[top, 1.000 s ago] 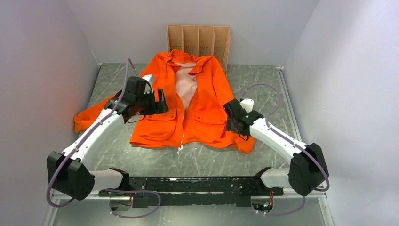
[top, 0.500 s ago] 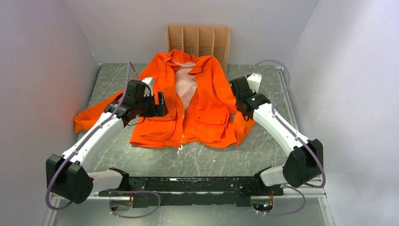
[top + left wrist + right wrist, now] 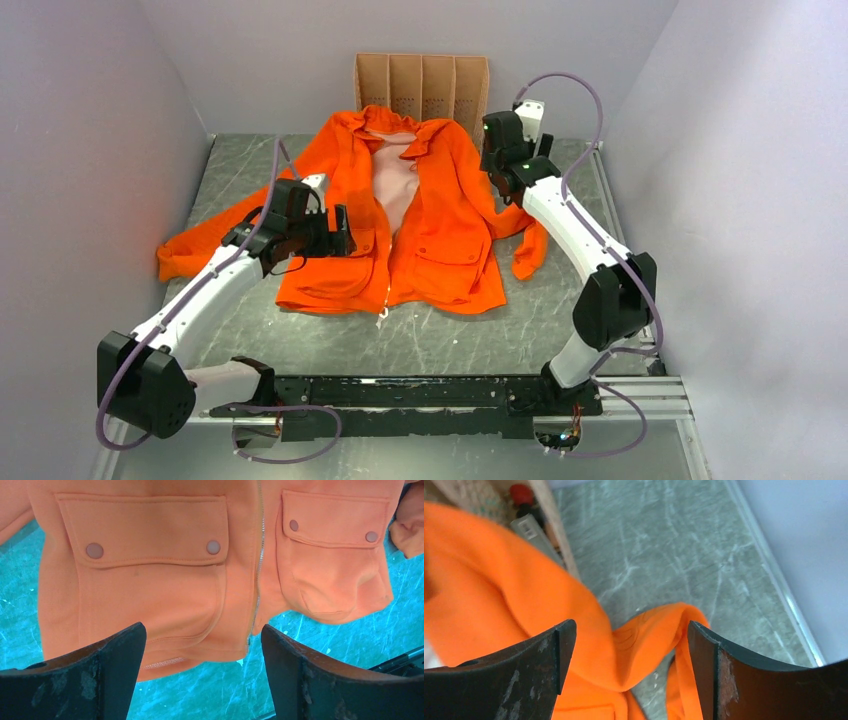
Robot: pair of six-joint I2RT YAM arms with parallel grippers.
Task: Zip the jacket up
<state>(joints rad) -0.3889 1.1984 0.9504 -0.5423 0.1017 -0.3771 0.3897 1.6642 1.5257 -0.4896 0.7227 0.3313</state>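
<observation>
Top and wrist views. At the far left, one sleeve (image 3: 195,250) trails out across the table (image 3: 420,340). The left gripper (image 3: 200,632) hangs over the lower front of the jacket (image 3: 440,230), jaws wide and empty, above the pocket (image 3: 145,535) at the left of the zipper (image 3: 257,580).

The jacket lies flat on its back at mid-table, collar toward the far wall and hem toward us. We see the zipper teeth between the two pockets. Higher up, the front gapes over pink lining (image 3: 397,185). The slider sits at the zipper's foot, by the hem.

We judge the cloth to be light, soft and limp. It would bunch or slide if pulled at one point only. The hem beside the zipper's foot looks like the place to pin it, and the small slider tab the place to pull, drawn toward the collar.

The right gripper (image 3: 631,630) hovers over the far right shoulder, jaws wide and empty. The other sleeve (image 3: 525,240) lies folded below it.

The table is grey-green, marbled and smooth-looking, so it likely gives the cloth little grip. Pale walls (image 3: 90,120) close in three sides. A cardboard rack (image 3: 420,85) stands just behind the collar.
</observation>
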